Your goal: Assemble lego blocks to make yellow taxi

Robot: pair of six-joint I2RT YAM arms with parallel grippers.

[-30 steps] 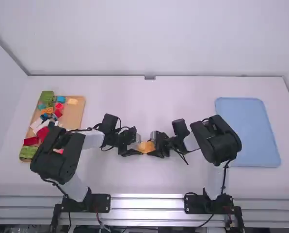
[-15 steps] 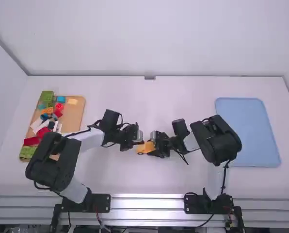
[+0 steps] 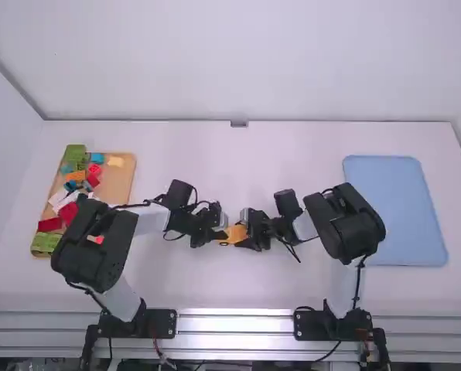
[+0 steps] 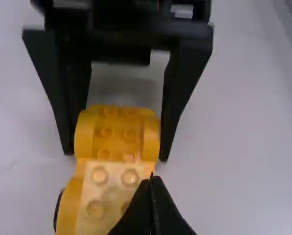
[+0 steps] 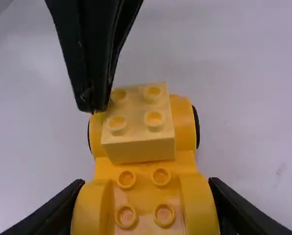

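1. Right wrist view: gripping the yellow chassis [image 5: 146, 169] by both rounded sides with the right gripper [image 5: 145, 208], fingers clenched on it, apparently to brace against pushing.
2. Set on the end away from that grip: pale yellow block [image 5: 138, 150], slightly askew, possibly not fully seated.
3. Held at one corner of the block with the left gripper [image 4: 150, 180], fingers together, grasping nothing; probably for straightening or pressing. Cannot tell whether bearing down.
4. Located mid-tabletop [image 3: 215, 286], between both arms, convenient for two-handed work.
5. Next, likely requires squaring and even pressure; at a corner, could tip the block.
6. Kept aside on the wooden board [image 3: 121, 185]: loose blocks [image 3: 70, 212], presumably as supply.
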